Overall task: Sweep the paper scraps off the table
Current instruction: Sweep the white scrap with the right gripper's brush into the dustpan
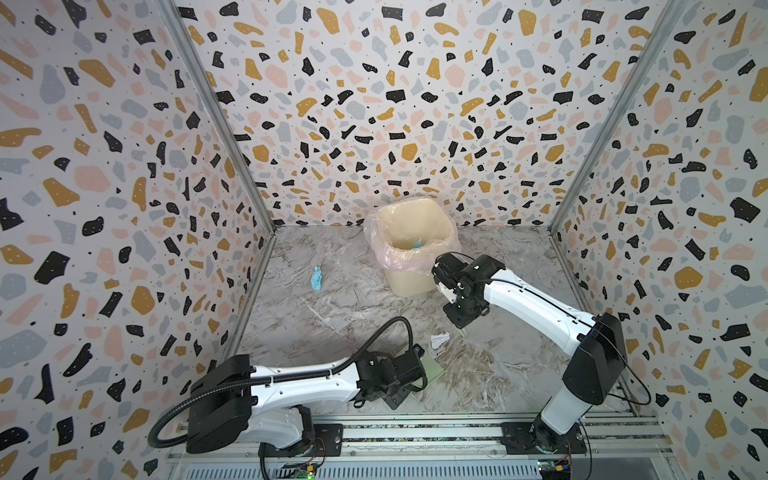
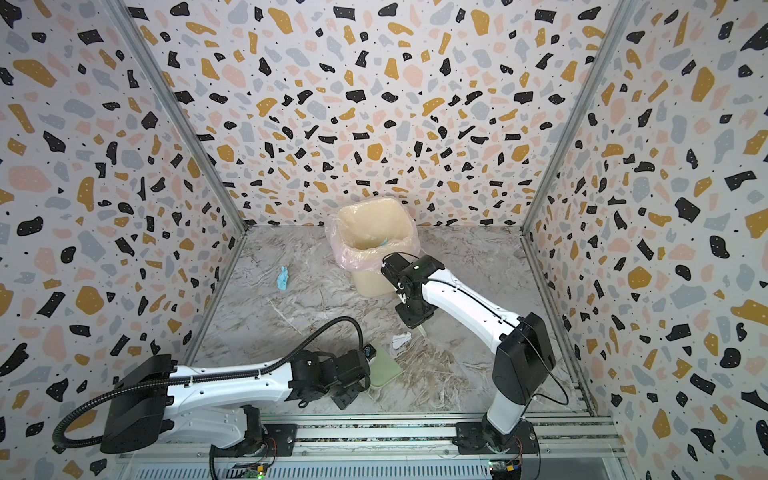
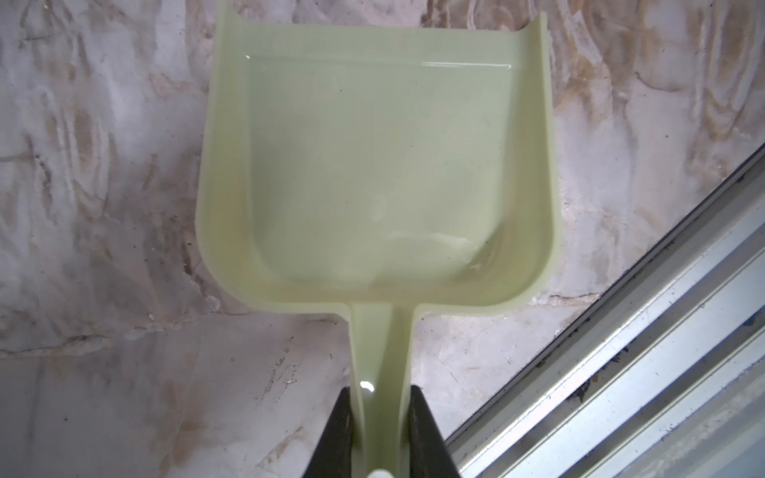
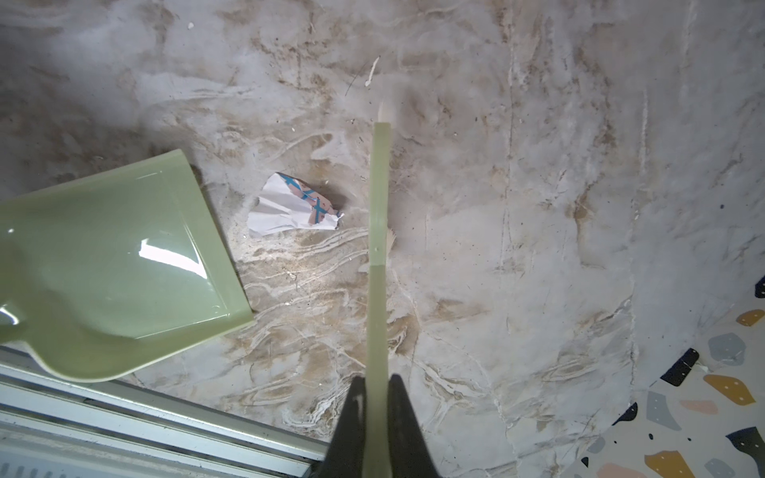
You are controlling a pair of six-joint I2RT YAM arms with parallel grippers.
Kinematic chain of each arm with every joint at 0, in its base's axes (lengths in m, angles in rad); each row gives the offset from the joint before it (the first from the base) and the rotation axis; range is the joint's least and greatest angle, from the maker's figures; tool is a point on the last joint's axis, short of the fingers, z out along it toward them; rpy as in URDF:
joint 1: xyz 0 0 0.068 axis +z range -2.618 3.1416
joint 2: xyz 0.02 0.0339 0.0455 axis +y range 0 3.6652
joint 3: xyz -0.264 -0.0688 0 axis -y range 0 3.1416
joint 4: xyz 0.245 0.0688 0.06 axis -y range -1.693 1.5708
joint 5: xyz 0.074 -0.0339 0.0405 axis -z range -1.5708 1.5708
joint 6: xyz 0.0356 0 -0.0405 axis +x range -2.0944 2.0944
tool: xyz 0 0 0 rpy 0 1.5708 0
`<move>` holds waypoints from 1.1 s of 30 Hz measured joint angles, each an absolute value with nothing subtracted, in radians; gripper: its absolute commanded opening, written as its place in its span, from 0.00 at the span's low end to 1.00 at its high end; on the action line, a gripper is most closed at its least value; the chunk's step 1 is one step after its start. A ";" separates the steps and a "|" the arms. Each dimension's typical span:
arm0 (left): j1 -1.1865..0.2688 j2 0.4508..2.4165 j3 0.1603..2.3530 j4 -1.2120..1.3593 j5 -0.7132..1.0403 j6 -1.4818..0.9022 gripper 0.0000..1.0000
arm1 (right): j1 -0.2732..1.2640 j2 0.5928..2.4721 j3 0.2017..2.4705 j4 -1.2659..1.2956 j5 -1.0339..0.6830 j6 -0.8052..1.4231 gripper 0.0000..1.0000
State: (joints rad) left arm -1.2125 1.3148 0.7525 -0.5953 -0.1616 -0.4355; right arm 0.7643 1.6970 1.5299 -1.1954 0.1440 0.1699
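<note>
A white crumpled paper scrap [image 1: 439, 340] [image 2: 400, 340] [image 4: 294, 205] with blue and pink marks lies on the marble table [image 1: 353, 316], between the pale green dustpan [image 2: 384, 368] [image 4: 116, 265] and the brush [image 4: 380, 248]. A light blue scrap [image 1: 316, 278] [image 2: 282, 278] lies far off at the left. My left gripper [image 3: 381, 393] is shut on the dustpan's handle; the pan [image 3: 381, 165] is empty and rests on the table. My right gripper [image 4: 376, 383] is shut on the brush's thin green handle, just right of the white scrap. The bristles are mostly hidden.
A cream bin [image 1: 407, 286] [image 2: 374, 286] with a pink liner stands at the back middle, a blue scrap [image 1: 417, 243] inside. Speckled walls close three sides. A metal rail [image 3: 621, 372] [image 4: 124, 414] runs along the front edge, close to the dustpan.
</note>
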 measured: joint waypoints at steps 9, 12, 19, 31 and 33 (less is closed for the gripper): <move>-1.174 1.315 0.752 -0.584 -0.162 -0.426 0.00 | 0.840 1.733 1.556 -1.205 0.101 0.163 0.00; -1.172 1.315 0.752 -0.581 -0.162 -0.424 0.00 | 0.873 1.733 1.577 -1.210 0.072 0.164 0.00; -1.172 1.321 0.746 -0.577 -0.162 -0.421 0.00 | 0.948 1.732 1.612 -1.216 -0.031 0.189 0.00; -1.172 1.317 0.744 -0.577 -0.167 -0.420 0.00 | 0.963 1.694 1.615 -1.270 -0.036 0.246 0.00; -1.172 1.307 0.744 -0.577 -0.173 -0.420 0.00 | 0.940 1.671 1.615 -1.274 -0.021 0.259 0.00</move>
